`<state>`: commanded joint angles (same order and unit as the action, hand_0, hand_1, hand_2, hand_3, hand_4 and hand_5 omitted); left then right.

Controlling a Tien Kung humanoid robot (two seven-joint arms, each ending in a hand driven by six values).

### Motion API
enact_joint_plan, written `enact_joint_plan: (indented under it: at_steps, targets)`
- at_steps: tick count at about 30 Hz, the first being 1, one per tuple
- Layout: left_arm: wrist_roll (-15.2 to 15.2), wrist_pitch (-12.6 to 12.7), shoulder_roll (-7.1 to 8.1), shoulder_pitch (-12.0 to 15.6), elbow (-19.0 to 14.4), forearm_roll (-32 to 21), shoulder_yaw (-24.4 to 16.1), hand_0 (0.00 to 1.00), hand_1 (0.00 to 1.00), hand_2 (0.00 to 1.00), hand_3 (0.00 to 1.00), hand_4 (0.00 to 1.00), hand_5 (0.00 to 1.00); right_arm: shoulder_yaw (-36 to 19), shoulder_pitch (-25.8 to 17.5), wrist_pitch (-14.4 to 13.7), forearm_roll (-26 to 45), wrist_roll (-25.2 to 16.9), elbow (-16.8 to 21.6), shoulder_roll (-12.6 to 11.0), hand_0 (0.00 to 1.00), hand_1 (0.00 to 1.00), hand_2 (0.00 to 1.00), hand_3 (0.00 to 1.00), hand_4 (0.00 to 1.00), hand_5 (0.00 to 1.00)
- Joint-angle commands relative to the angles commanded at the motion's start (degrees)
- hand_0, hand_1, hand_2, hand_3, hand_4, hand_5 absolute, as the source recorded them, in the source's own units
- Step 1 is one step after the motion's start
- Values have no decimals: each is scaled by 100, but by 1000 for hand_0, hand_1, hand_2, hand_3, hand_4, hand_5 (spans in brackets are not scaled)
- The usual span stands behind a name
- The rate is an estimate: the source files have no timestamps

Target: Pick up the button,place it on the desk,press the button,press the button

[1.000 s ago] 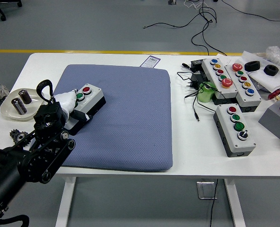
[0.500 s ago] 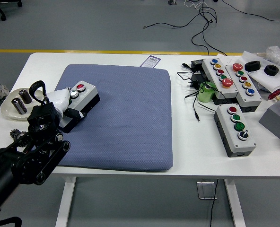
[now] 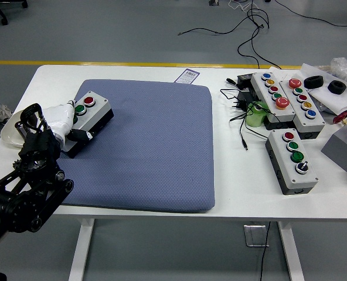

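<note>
Head view looks down over the white table (image 3: 162,73), where a blue-grey mat (image 3: 150,146) covers most of the middle. From the lower left the black left arm (image 3: 21,196) reaches in, and its left hand (image 3: 59,120), pale at the fingers, is wrapped around the near end of a small grey button box (image 3: 90,113). That box sits at the mat's far left edge, tilted with its dark underside showing toward the hand, so it looks lifted on one side rather than lying flat; whether any part of it touches the mat I cannot tell. On its top face are a red button (image 3: 89,100) and a green button (image 3: 80,109) side by side. Just behind the hand, at the table's left edge, a shallow white dish (image 3: 10,130) is partly hidden by the arm. Over on the right side of the table, well apart from the mat, lies a cluster of other control boxes: a three-button box (image 3: 292,160) nearest the front, and two longer boxes (image 3: 288,100) with rows of coloured buttons behind it. A green object (image 3: 257,115) and loose black cables (image 3: 241,114) lie beside them. A small printed card (image 3: 188,75) rests at the mat's far edge.
</note>
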<state>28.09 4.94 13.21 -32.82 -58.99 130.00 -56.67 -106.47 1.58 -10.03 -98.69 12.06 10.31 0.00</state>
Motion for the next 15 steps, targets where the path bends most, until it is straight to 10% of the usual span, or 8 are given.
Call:
enact_joint_plan:
  at_steps: [15]
  targets:
    - [-3259, 485, 1248, -549, -9, -1271, 1132, 2, 2, 2, 175, 717, 530, 41, 34, 4, -2, -1, 0, 0, 524, 690, 732, 654, 336, 170]
